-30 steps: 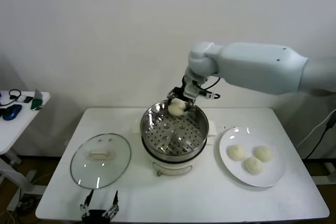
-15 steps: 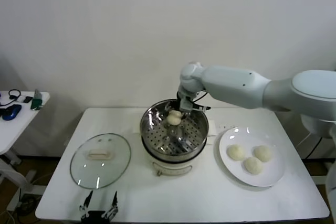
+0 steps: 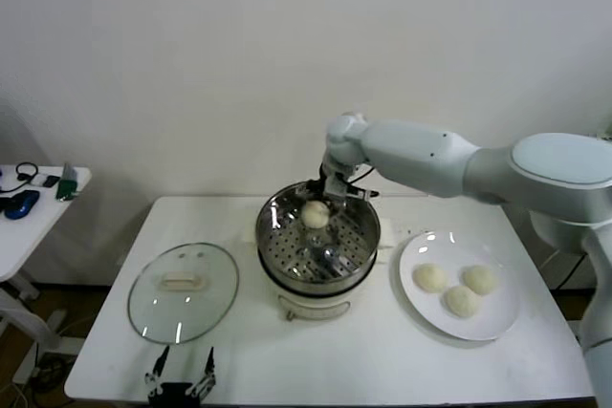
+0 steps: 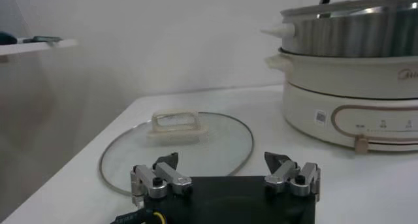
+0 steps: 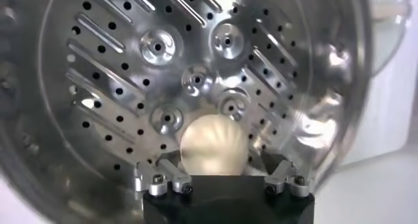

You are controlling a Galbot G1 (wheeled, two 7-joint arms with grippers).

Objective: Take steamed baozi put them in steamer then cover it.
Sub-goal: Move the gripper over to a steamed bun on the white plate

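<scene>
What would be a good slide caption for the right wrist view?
Right gripper open just above a baozi resting on the steamer's perforated tray.

arm (image 3: 430, 155): pale grey-white, rounded | end effector (image 5: 225, 179): black, silver-screwed fingers

**Three Eyes on One Pot**

My head camera looks forward and down across the white table (image 3: 382, 360), a wall behind. My left wrist camera sits low by the table's near edge, looking level over the lid (image 4: 176, 147) at the steamer (image 4: 353, 68). My right wrist camera peers straight down, close, into that same steamer (image 5: 196, 62).
</scene>
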